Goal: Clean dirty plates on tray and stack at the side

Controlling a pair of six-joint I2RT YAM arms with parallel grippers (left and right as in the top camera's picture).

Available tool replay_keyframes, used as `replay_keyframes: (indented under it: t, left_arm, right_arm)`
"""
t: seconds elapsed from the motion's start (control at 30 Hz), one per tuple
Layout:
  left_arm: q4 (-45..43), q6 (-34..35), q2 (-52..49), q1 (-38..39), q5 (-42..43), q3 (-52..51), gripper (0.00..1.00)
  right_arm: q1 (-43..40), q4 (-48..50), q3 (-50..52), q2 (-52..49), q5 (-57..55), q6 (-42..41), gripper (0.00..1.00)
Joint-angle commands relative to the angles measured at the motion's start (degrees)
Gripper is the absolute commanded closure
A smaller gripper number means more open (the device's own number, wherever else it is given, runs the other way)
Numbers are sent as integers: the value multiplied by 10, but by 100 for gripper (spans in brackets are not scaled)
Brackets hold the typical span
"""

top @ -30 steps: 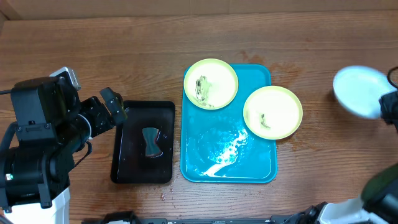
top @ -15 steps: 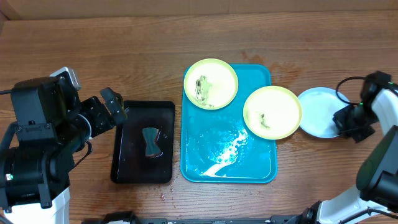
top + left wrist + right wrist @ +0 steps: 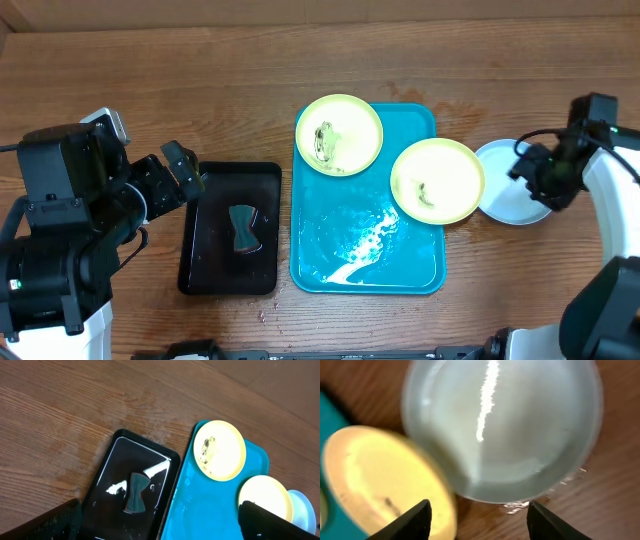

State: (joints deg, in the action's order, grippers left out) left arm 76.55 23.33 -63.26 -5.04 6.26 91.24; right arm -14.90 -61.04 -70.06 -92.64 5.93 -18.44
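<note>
The turquoise tray (image 3: 365, 250) holds a yellow-green rimmed plate (image 3: 339, 134) at its far left corner. A second yellow-green plate (image 3: 438, 180) overhangs the tray's right edge. Both carry dark smears. The light-blue plate (image 3: 505, 185) lies on the wood just right of the tray, its left edge tucked under that second plate. My right gripper (image 3: 535, 180) hovers at the blue plate's right rim, open. In the right wrist view wood and the second yellow-green plate's edge lie between its fingers (image 3: 422, 520), below the blue plate (image 3: 520, 425). My left gripper (image 3: 185, 175) stands open left of the tray.
A black tray (image 3: 230, 228) with a grey sponge (image 3: 242, 228) sits left of the turquoise tray. Water glistens on the turquoise tray's floor (image 3: 360, 245). The left wrist view shows the black tray (image 3: 107, 475) and turquoise tray (image 3: 200, 510) below.
My right gripper carried the light-blue plate left and down to the table beside the tray, then opened and let it go. The left arm stayed still.
</note>
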Motion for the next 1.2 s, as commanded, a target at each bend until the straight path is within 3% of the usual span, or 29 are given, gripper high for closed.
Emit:
replay_keyframes:
  t: [0.0,0.13,0.27,0.33,0.4,0.43,0.73,0.97,1.07,1.17]
  left_arm:
    - [-1,-15,-1,-5,7,7,0]
    - [-1,-15,-1,-5,6,7,0]
    - [-1,-15,-1,-5,7,7,0]
    - [-1,-15,-1,-5,6,7,0]
    - [-1,-15,-1,-5,7,7,0]
    - [-1,-15,-1,-5,7,7,0]
    - [-1,-15,-1,-5,7,7,0]
    - [-1,-15,-1,-5,10,7,0]
    - [-1,-15,-1,-5,28,7,0]
    - [0,-15,-1,-5,25,7,0]
  right_arm:
    - [35,31,16,-2,45,52,36]
    - [66,111,75,-4,44,50,38]
    - [74,194,137,-8,35,28,50]
    - [74,205,149,-8,31,24,62]
    - [74,203,150,-8,34,12,88]
    - [74,200,148,-6,40,11,96]
    - [75,85,75,84,47,6,96]
    - [146,-32,69,162,57,24,96]
    - [208,-16,109,160,57,14,96]
    - [271,59,179,160,57,-50,96]
